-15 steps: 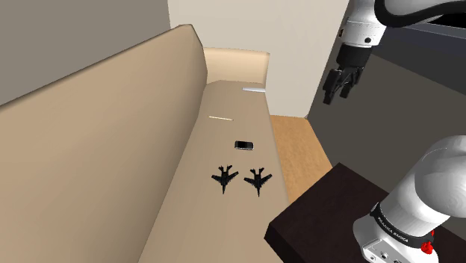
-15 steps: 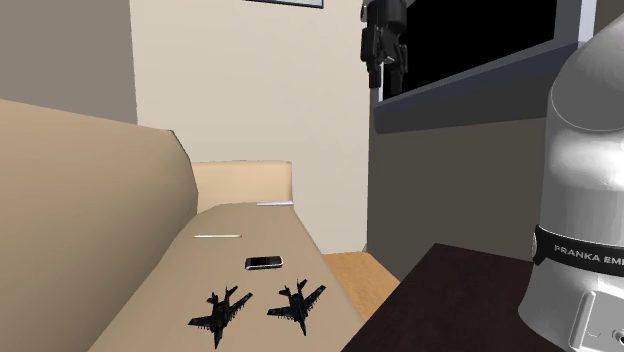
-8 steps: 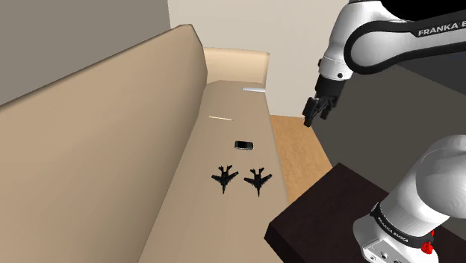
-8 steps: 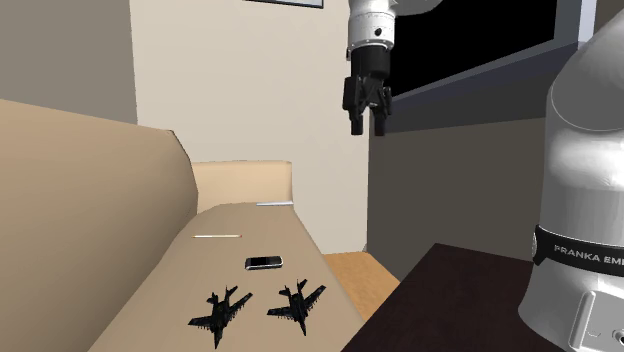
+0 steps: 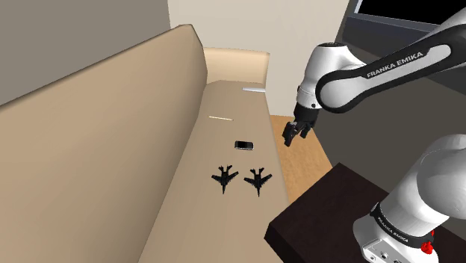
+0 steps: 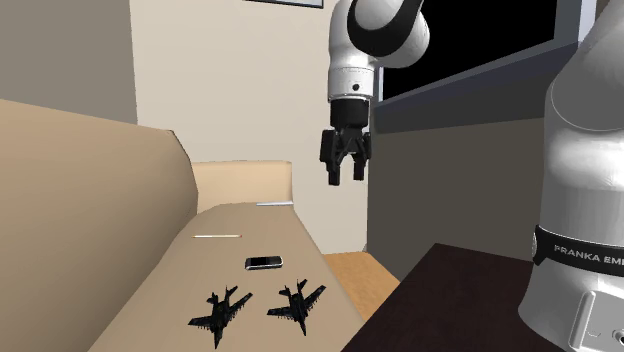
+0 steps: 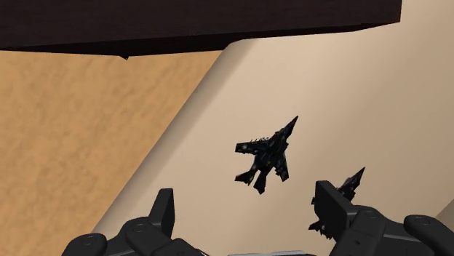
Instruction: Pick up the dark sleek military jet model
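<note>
Black jet, second black jet, one phone

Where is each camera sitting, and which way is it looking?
Shoulder view: high beside the stand, looking down along the beige sofa at two black jet models; the white arm and open gripper show.
Second exterior view: low by the stand, looking along the sofa seat toward the far wall; arm base and gripper show.
Wrist view: on the hand, looking down at the jets past two black fingers.
Both exterior views share the jets, a black phone and the gripper.
</note>
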